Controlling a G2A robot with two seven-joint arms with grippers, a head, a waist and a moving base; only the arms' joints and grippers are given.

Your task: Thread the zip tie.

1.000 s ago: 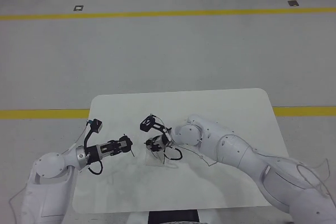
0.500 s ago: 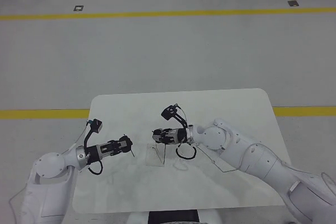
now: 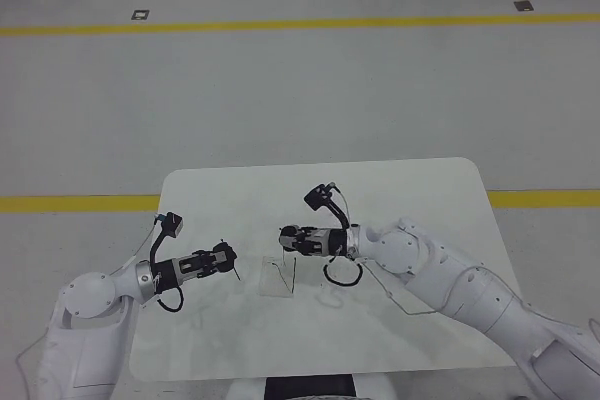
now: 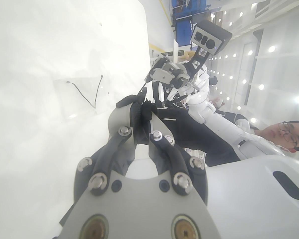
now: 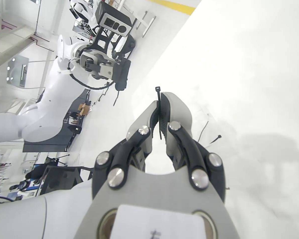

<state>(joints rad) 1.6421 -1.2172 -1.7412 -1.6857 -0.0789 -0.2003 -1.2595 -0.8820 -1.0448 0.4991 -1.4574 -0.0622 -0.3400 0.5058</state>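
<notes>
Pinching zip tie [image 5: 158, 91], right gripper [image 5: 160, 101], head protruding

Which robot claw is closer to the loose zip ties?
Right, likely. The right gripper hangs close above the loose zip ties; the left gripper is farther off, beside their tray.
</notes>
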